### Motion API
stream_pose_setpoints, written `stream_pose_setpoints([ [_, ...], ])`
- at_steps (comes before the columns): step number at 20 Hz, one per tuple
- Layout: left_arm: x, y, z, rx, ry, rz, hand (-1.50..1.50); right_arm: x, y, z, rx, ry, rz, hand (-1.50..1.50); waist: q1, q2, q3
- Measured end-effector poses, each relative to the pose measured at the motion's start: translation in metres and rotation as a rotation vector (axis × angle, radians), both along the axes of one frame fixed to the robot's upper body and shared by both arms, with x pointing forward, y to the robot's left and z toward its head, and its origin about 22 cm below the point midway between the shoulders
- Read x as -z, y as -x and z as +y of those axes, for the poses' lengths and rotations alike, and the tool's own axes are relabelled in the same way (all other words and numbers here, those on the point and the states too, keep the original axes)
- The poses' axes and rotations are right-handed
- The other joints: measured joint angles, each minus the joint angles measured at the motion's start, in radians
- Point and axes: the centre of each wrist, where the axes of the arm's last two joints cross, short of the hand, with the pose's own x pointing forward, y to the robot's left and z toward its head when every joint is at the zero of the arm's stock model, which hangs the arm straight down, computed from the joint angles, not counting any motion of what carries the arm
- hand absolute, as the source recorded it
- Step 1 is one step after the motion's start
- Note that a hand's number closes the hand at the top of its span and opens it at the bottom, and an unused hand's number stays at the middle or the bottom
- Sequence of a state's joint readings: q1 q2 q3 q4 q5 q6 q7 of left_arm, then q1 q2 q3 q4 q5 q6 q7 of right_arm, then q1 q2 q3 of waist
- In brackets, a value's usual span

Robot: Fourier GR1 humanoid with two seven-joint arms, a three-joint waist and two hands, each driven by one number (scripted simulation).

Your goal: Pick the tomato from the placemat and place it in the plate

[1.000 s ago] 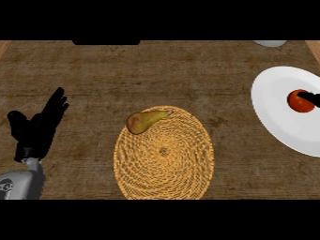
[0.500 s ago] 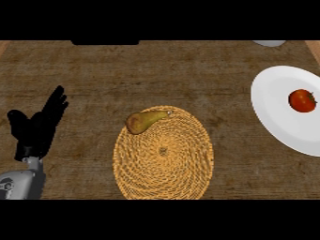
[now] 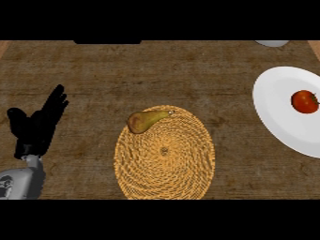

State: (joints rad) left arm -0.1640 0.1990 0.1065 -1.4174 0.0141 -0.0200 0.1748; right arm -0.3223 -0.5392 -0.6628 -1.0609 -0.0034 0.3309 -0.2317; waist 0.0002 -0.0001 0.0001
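A red tomato (image 3: 305, 101) lies on the white plate (image 3: 280, 117) at the right edge of the head view, with no hand touching it. A round woven placemat (image 3: 164, 154) sits in the middle of the wooden counter, and a yellow-brown pear (image 3: 143, 120) rests on its upper left rim. My left hand (image 3: 36, 124) stands open at the left, fingers straight and pointing up, well apart from the placemat. My right hand does not show anywhere.
A dark object (image 3: 107, 42) sits at the counter's far edge, upper middle. Part of a white dish (image 3: 271, 43) shows at the upper right. Lighter wooden borders run down the far left and upper right corners.
My right hand, whose fingers were at the tomato on the plate, has let it go and drawn back out of view to the right. The tomato stays on the plate.
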Motion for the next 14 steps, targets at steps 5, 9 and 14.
stream_pose_setpoints([
  [5, 0.003, -0.002, 0.004, -0.002, 0.003, 0.000, 0.00, 0.004, 0.016, -0.026, 0.023, 0.015, -0.002, -1.50, 0.001, 0.001, 0.000],
  [9, 0.000, 0.001, -0.001, -0.003, -0.001, -0.001, 0.00, 0.008, 0.023, -0.043, 0.042, 0.033, 0.009, -1.50, 0.004, 0.001, 0.000],
  [14, -0.003, -0.004, -0.007, 0.003, 0.002, 0.001, 0.00, 0.014, 0.034, -0.060, 0.061, 0.060, 0.049, -1.50, 0.004, 0.001, 0.001],
])
